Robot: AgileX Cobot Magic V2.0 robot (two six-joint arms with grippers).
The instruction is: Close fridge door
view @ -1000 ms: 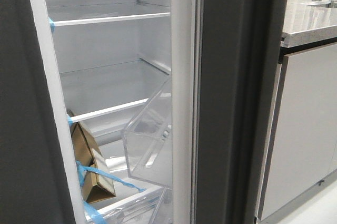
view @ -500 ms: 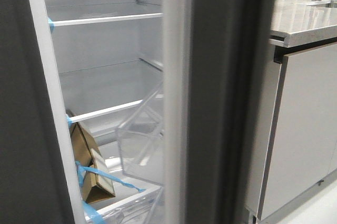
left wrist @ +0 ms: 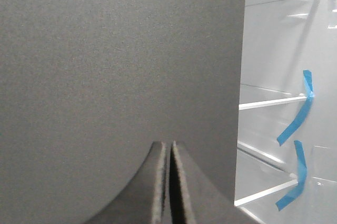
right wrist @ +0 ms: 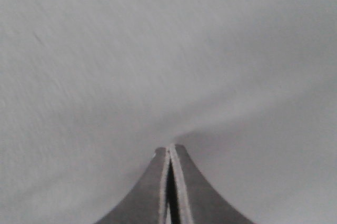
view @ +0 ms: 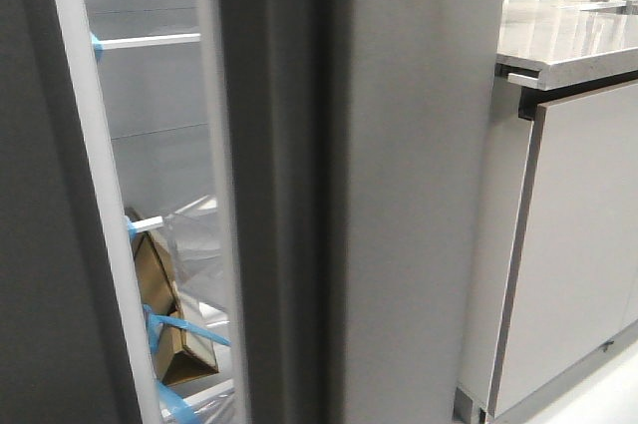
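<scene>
Two dark grey doors fill most of the front view. The fridge door (view: 399, 185) stands upright with its long axis vertical, running out of frame at top and bottom, and its flat matte outer face is turned toward the camera, slightly blurred. Its white edge seal (view: 214, 195) shows as a pale vertical strip on its left side, leaving only a narrow gap into the fridge. To the left of that gap stands the other dark door (view: 40, 244), edged by a white frame strip. Through the gap, parts of white shelf fronts with blue tape (view: 97, 43), a tilted brown cardboard box (view: 169, 314) and a hazy clear plastic bin (view: 194, 244) can be made out; the rest of the interior is hidden behind the door. On the right, a pale grey cabinet (view: 583, 244) sits under a light stone counter (view: 568, 40), with green leaves cut off at the top edge. In the left wrist view, the left claw (left wrist: 169, 147) has its fingers pressed together with nothing between them, close to a dark grey panel, beside shelves marked with blue tape. In the right wrist view, the right claw (right wrist: 169, 153) is likewise closed and empty, its tips right at a blurred grey surface; actual contact cannot be confirmed.
</scene>
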